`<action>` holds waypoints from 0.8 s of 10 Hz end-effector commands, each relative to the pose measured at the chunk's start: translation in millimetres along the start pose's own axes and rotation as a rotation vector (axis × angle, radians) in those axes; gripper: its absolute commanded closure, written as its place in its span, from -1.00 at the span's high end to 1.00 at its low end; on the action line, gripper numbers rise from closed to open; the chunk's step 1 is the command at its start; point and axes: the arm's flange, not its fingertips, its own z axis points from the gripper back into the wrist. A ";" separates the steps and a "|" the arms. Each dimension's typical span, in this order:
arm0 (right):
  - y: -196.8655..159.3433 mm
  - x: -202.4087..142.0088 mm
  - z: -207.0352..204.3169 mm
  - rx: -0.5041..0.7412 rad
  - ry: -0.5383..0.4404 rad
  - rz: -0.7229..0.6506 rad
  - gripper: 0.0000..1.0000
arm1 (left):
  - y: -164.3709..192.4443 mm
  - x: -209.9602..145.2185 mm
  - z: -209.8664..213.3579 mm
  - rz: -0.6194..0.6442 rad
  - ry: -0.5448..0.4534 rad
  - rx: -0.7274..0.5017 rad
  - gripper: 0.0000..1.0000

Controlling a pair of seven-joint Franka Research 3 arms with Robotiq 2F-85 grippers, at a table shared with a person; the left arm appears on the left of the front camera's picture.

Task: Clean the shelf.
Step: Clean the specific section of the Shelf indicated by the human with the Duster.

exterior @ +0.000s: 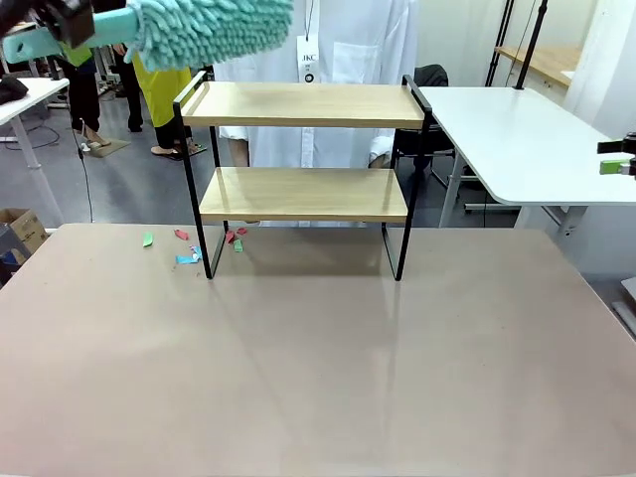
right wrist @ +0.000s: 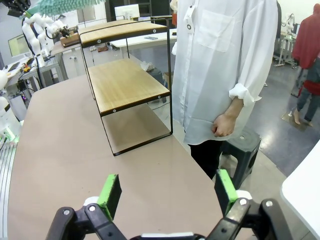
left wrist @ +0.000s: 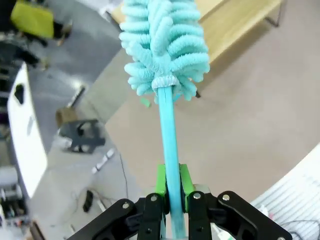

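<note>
On the wide tan tabletop (exterior: 318,378): the small two-tier shelf (exterior: 303,193), two light wooden boards in a thin black metal frame, stood upright toward the far edge, near the middle.
Shelf frame: raised black rails closed off both short ends of the upper board.
Left jaws: closed on the slim turquoise plastic handle (left wrist: 170,135) of a duster, with the green pads (left wrist: 161,182) pressed against either side of it.
Duster head: the fluffy turquoise microfibre head (exterior: 209,30) hung high above the shelf's upper-left corner, apart from the top board.
Right jaws: wide open and holding nothing, off to the shelf's right and well apart from it.
Scraps: small red, green and blue paper scraps (exterior: 194,246) lay on the tabletop just beside the shelf's left legs.
Person: someone in a long white coat (right wrist: 225,60) stood at the far edge just behind the shelf, one hand (right wrist: 222,125) loosely curled at the side.
Beyond: a large white table (exterior: 517,139) stood behind the shelf to its right.
</note>
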 end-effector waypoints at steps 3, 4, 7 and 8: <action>0.3 2.5 -1.5 -0.007 0.004 0.006 1.00 | -6.8 -32.8 -9.0 -0.344 -0.107 -0.258 -0.74; 0.3 2.5 -1.5 -0.007 0.004 0.006 1.00 | -9.5 -40.0 -10.5 -0.434 -0.070 -0.283 -0.74; 0.3 2.5 -1.5 -0.007 0.004 0.006 1.00 | -38.0 -40.7 -39.1 -0.663 0.005 -0.346 -0.74; 0.3 2.5 -1.5 -0.007 0.004 0.006 1.00 | -51.2 -39.3 -58.1 -0.759 0.079 -0.389 -0.74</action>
